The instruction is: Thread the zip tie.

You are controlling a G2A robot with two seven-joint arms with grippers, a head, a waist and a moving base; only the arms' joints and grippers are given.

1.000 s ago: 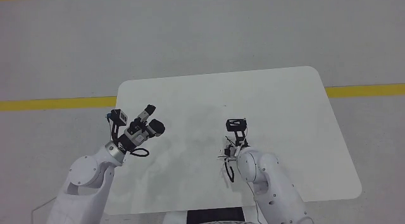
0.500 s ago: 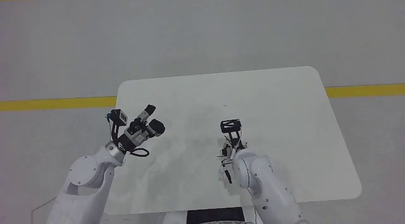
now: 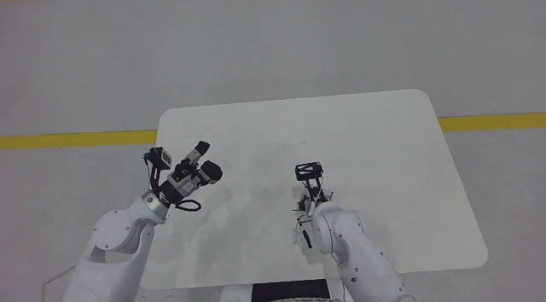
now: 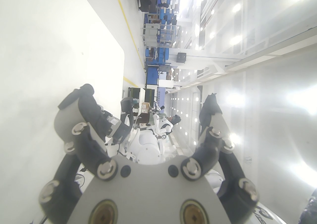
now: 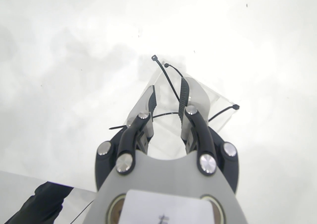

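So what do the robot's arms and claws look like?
The left arm and right arm are smooth, rounded white shells with thin black cables at the wrists. The left claw and right claw each have two black fingers fixed by round silver bolts to a pale grey plate. The right claw's pads are ribbed and black.

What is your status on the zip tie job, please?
Left gripper open, empty, at table edge. Right gripper open over black zip ties in clear box. None gripped yet. Nothing in the way.

Zip ties (image 5: 168,81) in a box (image 5: 218,103) on the table (image 3: 384,140)
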